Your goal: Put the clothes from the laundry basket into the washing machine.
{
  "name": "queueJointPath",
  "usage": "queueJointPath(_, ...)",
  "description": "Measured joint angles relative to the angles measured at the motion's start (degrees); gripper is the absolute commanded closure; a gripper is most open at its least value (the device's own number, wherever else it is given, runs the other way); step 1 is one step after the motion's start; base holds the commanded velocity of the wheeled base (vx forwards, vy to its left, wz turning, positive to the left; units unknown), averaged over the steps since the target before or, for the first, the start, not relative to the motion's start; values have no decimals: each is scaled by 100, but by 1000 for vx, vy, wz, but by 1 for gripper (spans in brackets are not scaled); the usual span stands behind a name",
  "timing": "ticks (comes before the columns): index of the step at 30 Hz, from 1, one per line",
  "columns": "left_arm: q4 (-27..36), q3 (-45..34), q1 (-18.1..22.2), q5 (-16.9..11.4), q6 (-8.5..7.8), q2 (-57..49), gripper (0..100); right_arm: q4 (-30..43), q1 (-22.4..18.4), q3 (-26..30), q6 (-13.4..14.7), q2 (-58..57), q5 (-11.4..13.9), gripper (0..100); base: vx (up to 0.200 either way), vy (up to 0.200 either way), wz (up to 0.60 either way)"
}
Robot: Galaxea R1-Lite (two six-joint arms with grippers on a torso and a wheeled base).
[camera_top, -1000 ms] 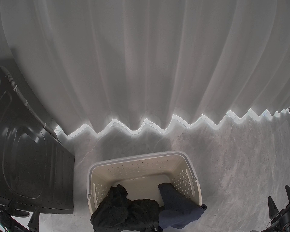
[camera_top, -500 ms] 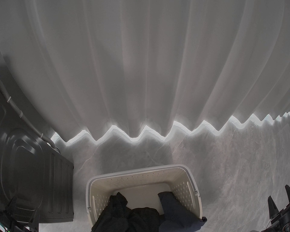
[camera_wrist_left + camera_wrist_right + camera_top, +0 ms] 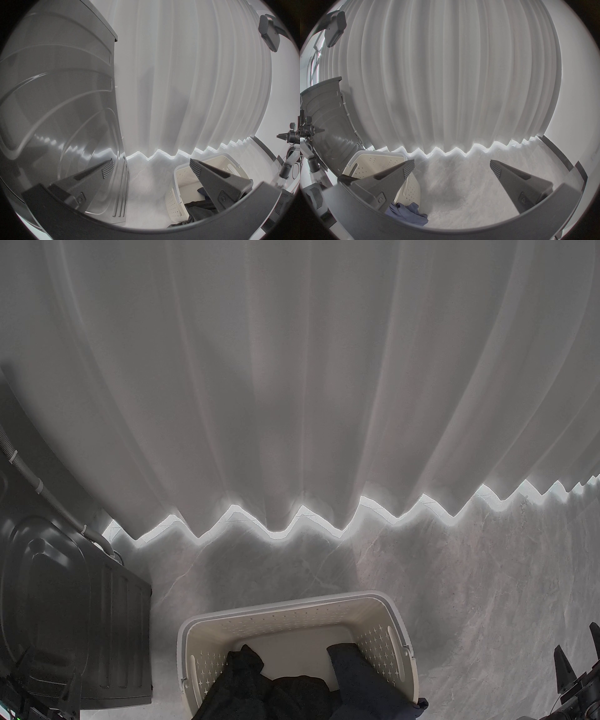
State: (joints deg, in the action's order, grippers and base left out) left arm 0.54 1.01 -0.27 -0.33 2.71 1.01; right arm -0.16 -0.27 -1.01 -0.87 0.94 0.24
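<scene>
A cream laundry basket (image 3: 381, 605) stands on the floor at the lower middle of the head view. Black clothes (image 3: 250, 687) lie in its near left part, and a dark blue garment (image 3: 365, 677) hangs over its near right rim. The dark grey washing machine (image 3: 62, 615) stands just left of the basket, its side panel facing me. My left gripper (image 3: 150, 164) is open and empty, held at the near end of the machine (image 3: 62, 109). My right gripper (image 3: 451, 164) is open and empty to the right of the basket (image 3: 372, 162), near the blue garment (image 3: 406, 212).
A white pleated curtain (image 3: 300, 377) hangs across the whole back, down to the grey marbled floor (image 3: 500, 584). A grey hose (image 3: 44, 493) runs along the machine's back edge. Open floor lies to the right of the basket.
The whole head view has shifted: basket and machine sit lower in the picture, so the camera moved. The clothes lie as before and both grippers stay open.
</scene>
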Motion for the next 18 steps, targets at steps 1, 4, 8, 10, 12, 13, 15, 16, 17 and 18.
queueJointPath(1, 0, 0, 0, -2, 0, 0, 0, 2, 0, 0, 0, 0, 0, 0, 0, 0, 0)
queueJointPath(4, 0, 0, 0, -2, 0, 0, 0, 5, 2, 0, 0, 0, 5, 0, 0, 0, 0)
queueJointPath(8, 0, 0, 0, -2, 0, 0, 0, 2, 2, 0, 0, 0, 5, 0, 0, 0, 0)
queueJointPath(10, 0, 0, 0, -2, 0, 0, 0, 2, 0, 0, 0, 0, 7, 0, 0, 0, 0)
queueJointPath(12, 0, 0, 0, -2, 0, 0, 0, 2, 0, 0, 0, 0, 5, 0, 0, 0, 0)
queueJointPath(13, 0, 0, 0, -2, 0, 0, 0, 2, 0, 0, 0, 0, 2, 0, 0, 0, 0)
queueJointPath(15, 0, 0, 0, -2, 0, 0, 0, 2, 0, 0, 0, 0, 5, 0, 0, 0, 0)
queueJointPath(16, 0, 0, 0, -2, 0, 0, 0, 2, 0, 0, 0, 0, 5, 0, 0, 0, 0)
queueJointPath(17, 0, 0, 0, -2, -2, 0, 0, 0, 0, 0, 0, 0, 2, 0, 0, 0, 0)
queueJointPath(18, 0, 0, 0, -5, -2, 0, 0, 2, 0, 0, 0, 0, 5, 0, 0, 0, 0)
